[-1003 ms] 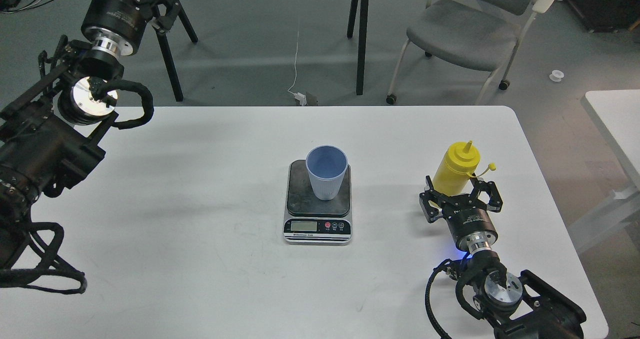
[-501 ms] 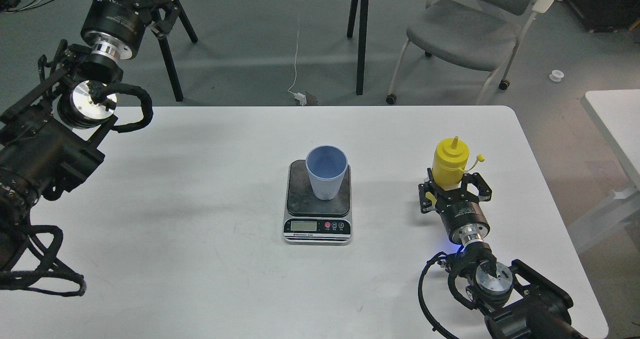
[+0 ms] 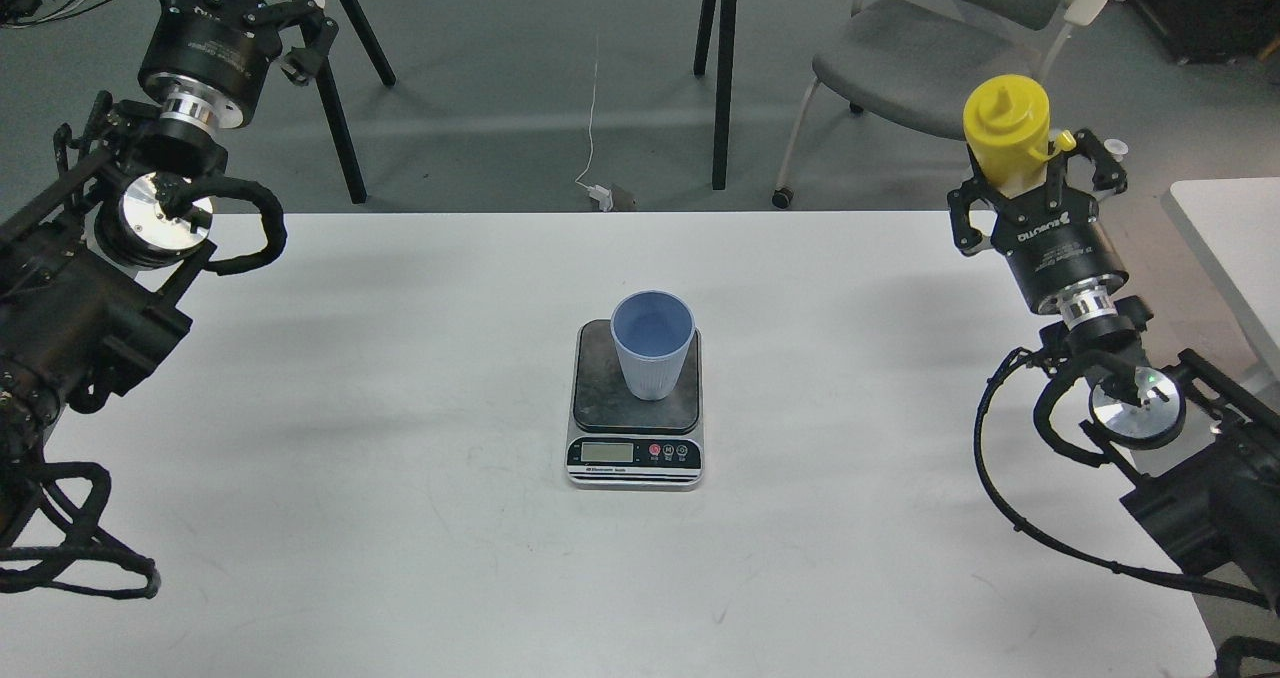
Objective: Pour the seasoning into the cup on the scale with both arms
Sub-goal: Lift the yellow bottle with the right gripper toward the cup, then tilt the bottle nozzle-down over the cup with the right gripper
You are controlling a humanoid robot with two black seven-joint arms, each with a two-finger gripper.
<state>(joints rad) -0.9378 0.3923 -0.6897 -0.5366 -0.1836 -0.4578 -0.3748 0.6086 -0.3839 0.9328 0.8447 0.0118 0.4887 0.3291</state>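
The light-blue ribbed cup (image 3: 653,346) stands upright on the dark platform of the scale (image 3: 592,388) in the middle of the white table. My right gripper (image 3: 1030,180) is shut on the yellow squeeze bottle of seasoning (image 3: 1006,128) and holds it upright, raised high over the table's far right corner, well right of the cup. The bottle's small cap hangs at its right side. My left gripper (image 3: 275,13) is raised at the far left beyond the table's back edge, empty; its fingers look spread apart.
The white table (image 3: 400,358) has its back edge (image 3: 600,214) behind the scale. A grey chair (image 3: 920,68) and black table legs (image 3: 722,78) stand on the floor behind. A second white table (image 3: 1230,238) is at the right edge.
My right gripper closed on the yellow bottle and lifted it up and to the right, from the table surface to high over the far right corner. My left arm drifted slightly left.
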